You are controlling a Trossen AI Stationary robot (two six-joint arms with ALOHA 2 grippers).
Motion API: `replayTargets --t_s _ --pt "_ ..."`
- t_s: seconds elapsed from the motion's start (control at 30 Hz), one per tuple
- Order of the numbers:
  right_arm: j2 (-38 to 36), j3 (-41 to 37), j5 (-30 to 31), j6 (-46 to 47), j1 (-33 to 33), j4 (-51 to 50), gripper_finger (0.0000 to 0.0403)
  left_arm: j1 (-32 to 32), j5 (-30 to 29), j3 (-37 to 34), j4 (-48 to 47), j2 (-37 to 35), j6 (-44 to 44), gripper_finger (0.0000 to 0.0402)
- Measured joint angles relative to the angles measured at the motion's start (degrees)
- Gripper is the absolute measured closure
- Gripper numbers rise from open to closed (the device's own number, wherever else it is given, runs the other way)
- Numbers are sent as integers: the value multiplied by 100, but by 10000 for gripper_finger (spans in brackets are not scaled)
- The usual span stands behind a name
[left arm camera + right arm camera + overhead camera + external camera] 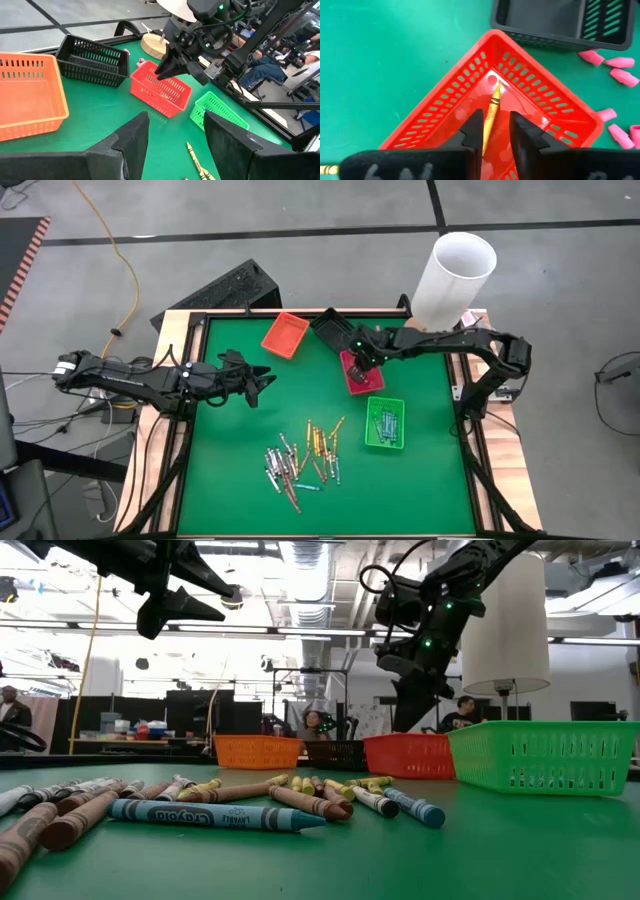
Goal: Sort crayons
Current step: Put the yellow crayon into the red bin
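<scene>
Green felt surface (pixel 230 470) is carrying everything. Right tool (pixel 494 131) is being held over the red tray (pixel 362 376) near the middle of the far half, fingers (pixel 472 131) narrowly parted, with a yellow-orange crayon (pixel 491 116) showing in the gap between them; whether it is being gripped or is already lying in the tray cannot be told. Left tool (pixel 268 380) is being kept above the left side of the surface, fingers partly open, nothing between them. Crayons (pixel 300 455) are being seen scattered loosely toward the near edge around the middle. A few more are lying in the green tray (pixel 385 423) toward the right edge. Orange tray (pixel 285 335) and black tray (pixel 333 329) are sitting along the far edge. Pink bits (pixel 612 67) are lying beside the black tray.
</scene>
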Motion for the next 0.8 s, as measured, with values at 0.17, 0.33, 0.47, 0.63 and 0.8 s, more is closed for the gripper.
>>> replayTargets --t_s 0.17,0.33,0.47,0.63,0.8 --pt "-41 10 4 3 49 25 299 -1 46 0 3 0 -139 221" --pt "-337 214 2 0 291 61 300 0 186 0 98 -14 -142 221" --pt "-767 262 4 -145 529 341 300 -2 176 0 124 -213 38 221" --pt "-1406 264 11 -324 724 672 300 -2 -90 0 111 -519 547 221" --pt "-1984 -5 21 -361 734 692 300 -97 -369 0 39 -814 1137 221"
